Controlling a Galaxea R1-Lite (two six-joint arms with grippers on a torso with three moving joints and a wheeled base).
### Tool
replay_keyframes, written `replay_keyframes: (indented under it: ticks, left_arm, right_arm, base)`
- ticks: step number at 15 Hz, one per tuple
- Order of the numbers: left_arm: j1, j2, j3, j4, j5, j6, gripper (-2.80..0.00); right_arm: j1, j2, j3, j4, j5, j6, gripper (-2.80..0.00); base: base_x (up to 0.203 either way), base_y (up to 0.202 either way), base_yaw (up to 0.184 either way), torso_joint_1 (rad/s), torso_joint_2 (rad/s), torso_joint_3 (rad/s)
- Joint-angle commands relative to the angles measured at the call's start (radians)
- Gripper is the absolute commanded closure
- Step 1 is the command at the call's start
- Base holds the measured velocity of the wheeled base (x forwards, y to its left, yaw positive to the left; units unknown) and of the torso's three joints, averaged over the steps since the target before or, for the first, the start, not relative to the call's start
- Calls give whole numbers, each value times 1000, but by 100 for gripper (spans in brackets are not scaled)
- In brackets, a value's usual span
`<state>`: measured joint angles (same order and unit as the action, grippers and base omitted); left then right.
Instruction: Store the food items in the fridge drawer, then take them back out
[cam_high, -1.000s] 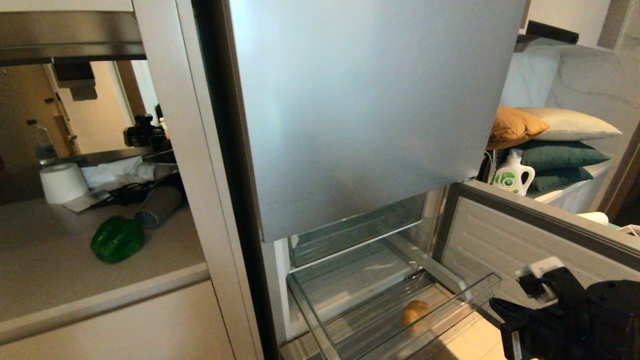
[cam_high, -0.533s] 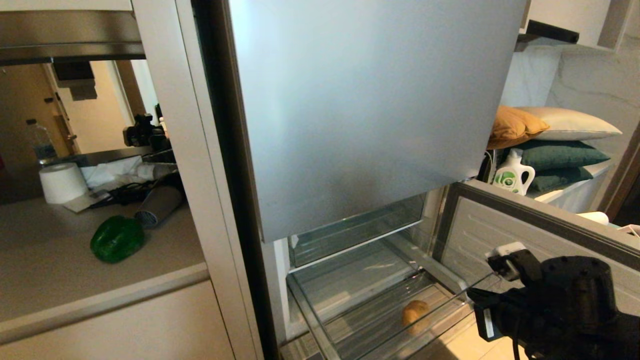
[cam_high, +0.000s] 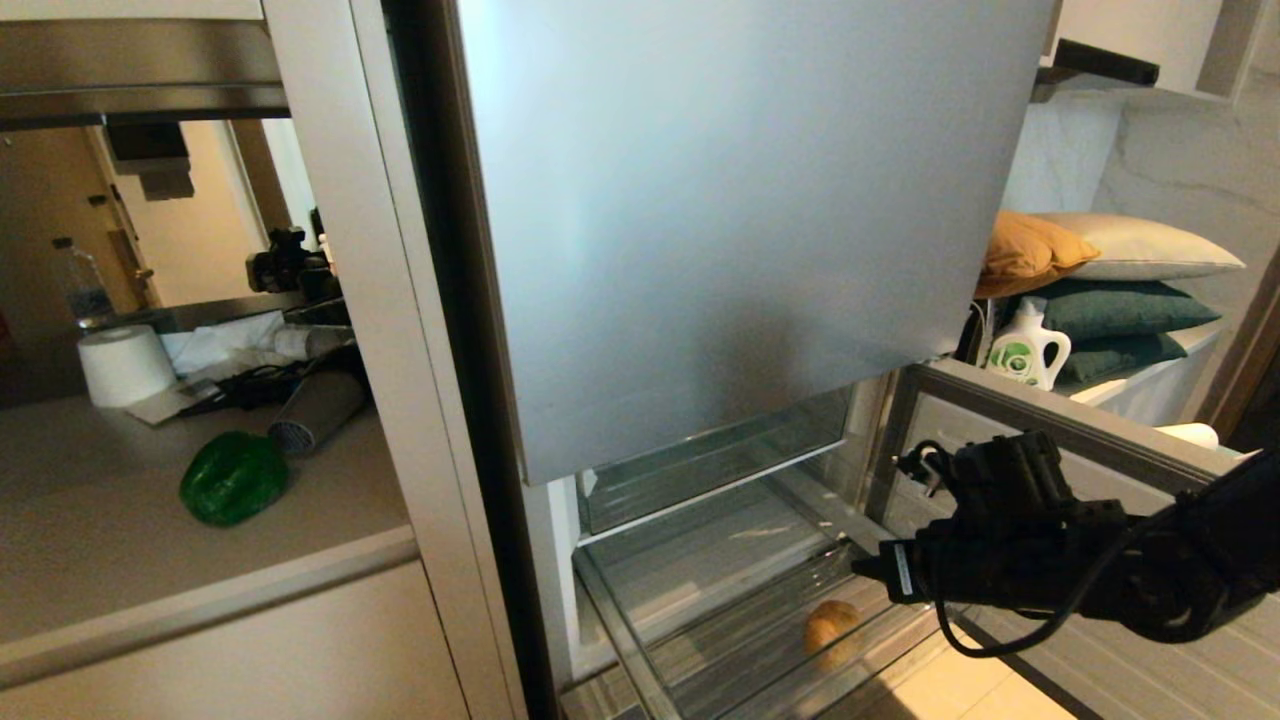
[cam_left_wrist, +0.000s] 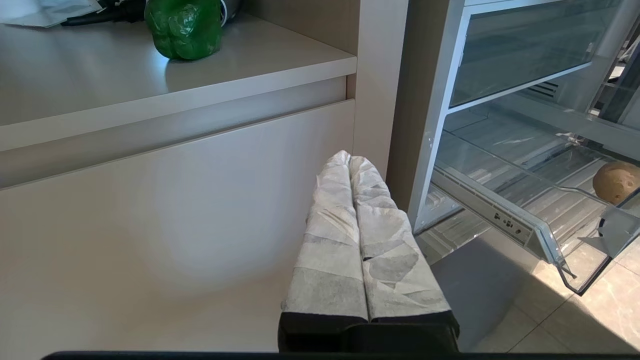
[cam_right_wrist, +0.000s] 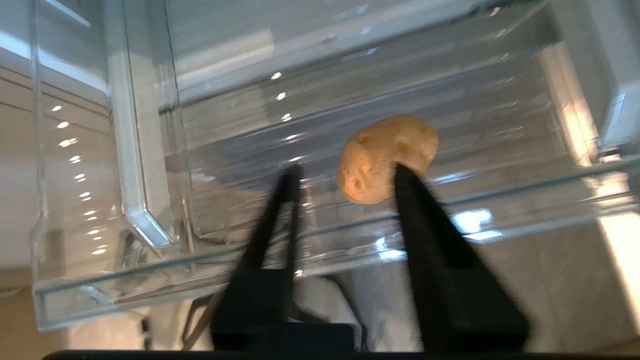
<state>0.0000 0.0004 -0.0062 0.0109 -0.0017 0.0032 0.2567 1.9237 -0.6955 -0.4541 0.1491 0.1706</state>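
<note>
Tan potato (cam_right_wrist: 386, 159) lies in drawer (cam_right_wrist: 125, 190); right gripper (cam_right_wrist: 345, 175), fingers parted and empty, is poised above. Descent and closure are judged next.

Fridge drawer (cam_high: 640, 640) open-topped; clear front wall between jaws and potato (cam_right_wrist: 385, 159).

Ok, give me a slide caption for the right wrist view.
Open right gripper above the clear-plastic fridge drawer, lined up toward the round tan-brown food lump inside.
</note>
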Motion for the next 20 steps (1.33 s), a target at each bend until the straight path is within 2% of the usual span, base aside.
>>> replay_keyframes:
  ticks: [1,6,14,20]
  left_arm:
    - [0,0,0,0,0,0,0]
    - [0,0,0,0,0,0,0]
    - [0,0,0,0,0,0,0]
    - [-1,0,0,0,0,0,0]
  right_arm:
    - [-6,101,-87,48,4,3,-280]
    - [-9,262,-148,48,3,-7,-280]
    - [-23,388,-135,-30,6,-23,-280]
    - [-27,346,-118,-78,3,-36,-280]
  base:
    - [0,0,0,0,0,0]
    - [0,0,0,0,0,0]
    - [0,0,0,0,0,0]
    - [0,0,0,0,0,0]
